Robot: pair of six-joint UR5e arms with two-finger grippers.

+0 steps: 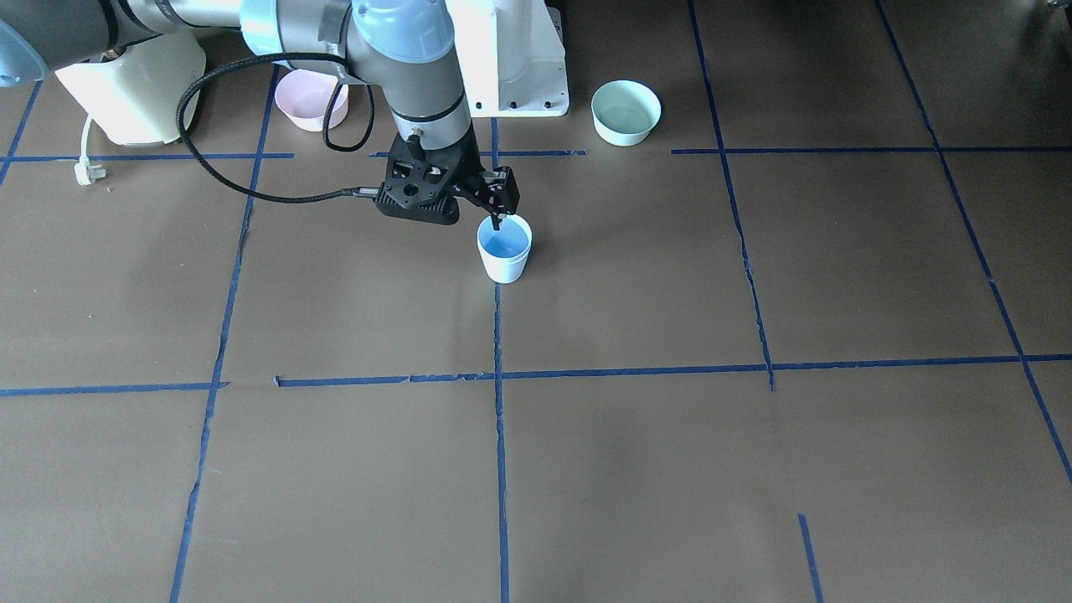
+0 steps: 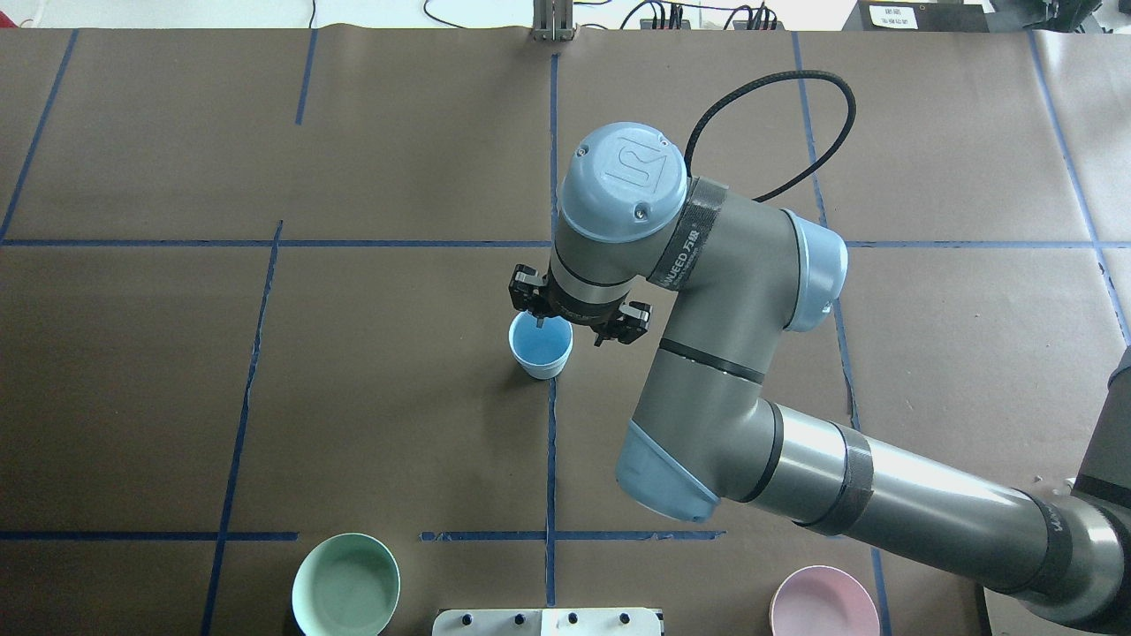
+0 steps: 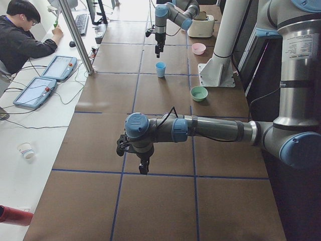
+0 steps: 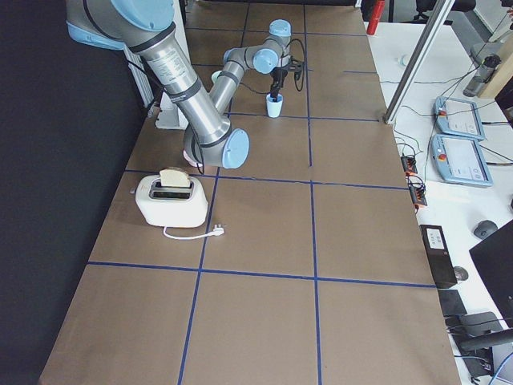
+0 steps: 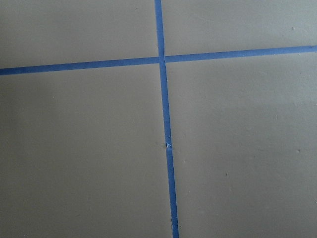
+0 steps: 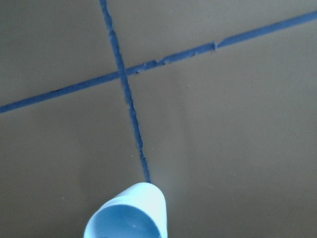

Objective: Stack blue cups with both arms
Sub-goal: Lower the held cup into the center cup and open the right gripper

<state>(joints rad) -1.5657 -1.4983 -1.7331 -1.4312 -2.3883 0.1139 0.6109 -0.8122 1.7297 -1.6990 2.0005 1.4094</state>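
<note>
One pale-blue cup (image 1: 504,248) stands upright on the brown table, on a blue tape line near the middle; it also shows in the overhead view (image 2: 540,345) and at the bottom of the right wrist view (image 6: 127,214). No second separate cup is on the brown table; I cannot tell whether one is nested inside. My right gripper (image 1: 469,219) hangs just above the cup, open, with one fingertip (image 2: 541,326) over the cup's mouth and the other beside the cup. My left gripper (image 3: 143,168) hovers over bare table far from the cup; it shows only in the exterior left view, so I cannot tell whether it is open or closed.
A pink bowl (image 1: 311,99) and a mint-green bowl (image 1: 626,111) flank the white pedestal base (image 1: 519,59). A cream toaster (image 1: 134,88) with a loose plug (image 1: 84,172) stands beyond the pink bowl. A person (image 3: 20,37) sits at the side desk.
</note>
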